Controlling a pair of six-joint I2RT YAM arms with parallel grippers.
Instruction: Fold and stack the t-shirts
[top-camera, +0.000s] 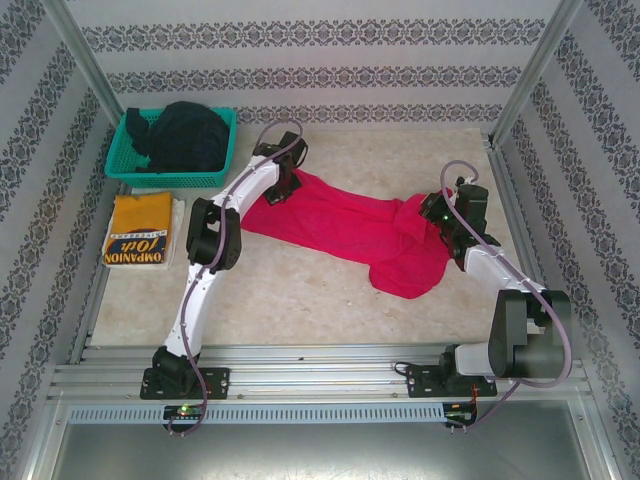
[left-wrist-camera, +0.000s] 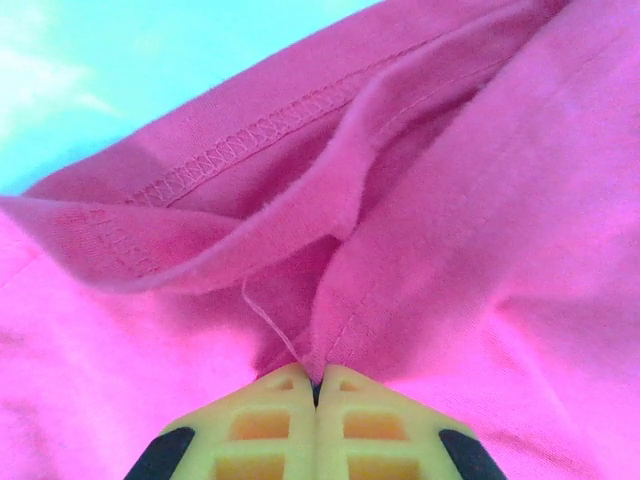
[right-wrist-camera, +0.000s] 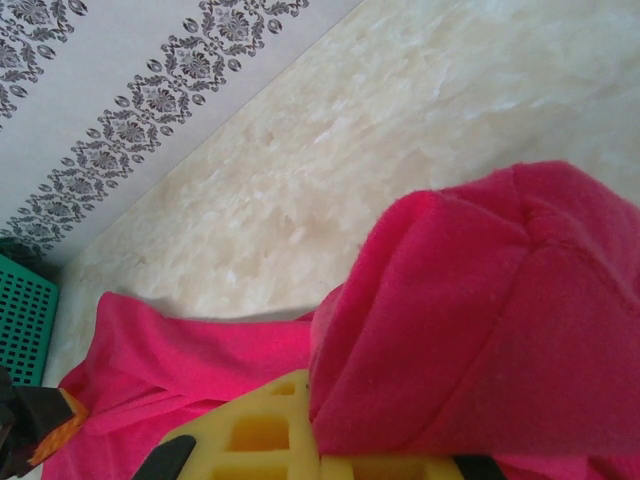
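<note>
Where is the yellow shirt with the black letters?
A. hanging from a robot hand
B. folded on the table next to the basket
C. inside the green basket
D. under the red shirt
B: the yellow shirt lies folded flat on the table, just on the near side of the basket.

Rumpled red t-shirt (top-camera: 340, 232) across the table (top-camera: 300, 300)

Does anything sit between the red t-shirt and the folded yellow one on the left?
No loose object does. The left arm's own elbow stands between the red t-shirt and the folded yellow t-shirt, above the table. The left gripper, jaws shut, holds the red cloth.
</note>
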